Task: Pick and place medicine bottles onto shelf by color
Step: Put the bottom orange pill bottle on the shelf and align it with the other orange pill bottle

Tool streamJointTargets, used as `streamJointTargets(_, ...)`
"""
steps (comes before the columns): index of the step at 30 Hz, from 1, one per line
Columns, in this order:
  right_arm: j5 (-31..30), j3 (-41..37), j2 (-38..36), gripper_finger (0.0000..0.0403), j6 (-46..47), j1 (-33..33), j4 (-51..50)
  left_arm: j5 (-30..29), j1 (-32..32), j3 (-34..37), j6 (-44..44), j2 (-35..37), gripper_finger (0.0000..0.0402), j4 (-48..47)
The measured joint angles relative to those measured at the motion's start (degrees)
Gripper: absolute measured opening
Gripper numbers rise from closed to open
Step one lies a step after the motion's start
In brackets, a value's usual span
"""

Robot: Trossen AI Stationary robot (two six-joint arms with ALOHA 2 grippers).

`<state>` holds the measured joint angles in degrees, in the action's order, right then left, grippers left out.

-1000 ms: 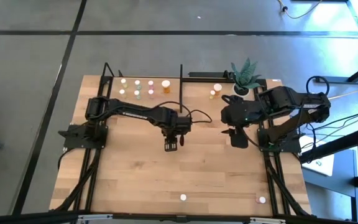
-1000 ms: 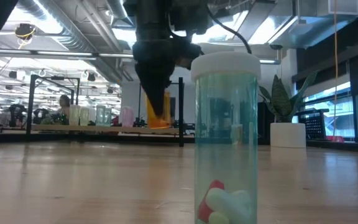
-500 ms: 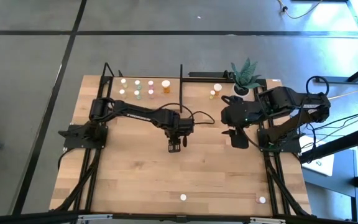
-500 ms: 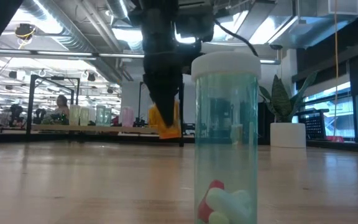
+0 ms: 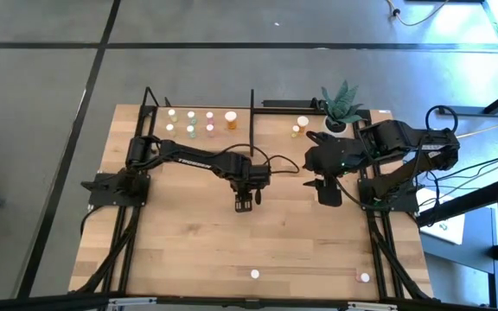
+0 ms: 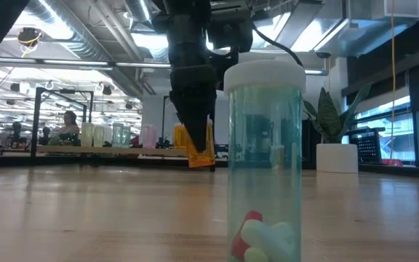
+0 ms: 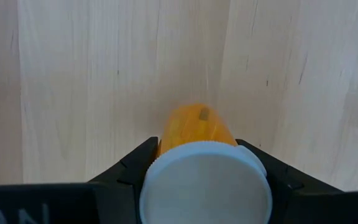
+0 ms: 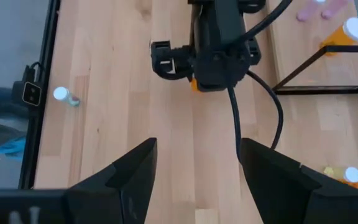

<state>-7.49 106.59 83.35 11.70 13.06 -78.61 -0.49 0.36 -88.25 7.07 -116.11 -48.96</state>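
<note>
My left gripper hangs over the middle of the table, shut on an orange medicine bottle with a white cap. The low view shows this bottle a little above the tabletop. My right gripper waits open and high at the table's right; its fingers have nothing between them. Several small bottles stand on the shelf at the far left, one of them orange. Two more bottles stand right of the shelf's upright bar. My left gripper pinches the orange bottle between its two fingers at its cap end, one finger on each side. The fingers come steeply from above and lie along the bottle. The bottle hangs cap up, slightly tilted, its base clear of the table.
A clear bottle with pills stands at the near edge, right before the low camera; it is the one seen from above. Another bottle stands at the near right corner. A white plant pot is at the far right.
My left gripper has gone down toward the tabletop and slightly toward the table's right edge, carrying the orange bottle, which stays in the hold and clear of the table.
</note>
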Motion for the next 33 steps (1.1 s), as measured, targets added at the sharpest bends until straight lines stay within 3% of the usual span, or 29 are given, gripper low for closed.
streamJointTargets(17,0.00,0.00,0.00,0.0231,-0.06,-0.02,4.36,-0.02,0.09,1.95,0.26,0.02,0.0172,0.83)
streamJointTargets(33,0.00,0.00,0.04,0.0231,-0.15,-0.01,5.20,1.25,-0.44,1.84,-0.20,-2.25,0.0199,1.19)
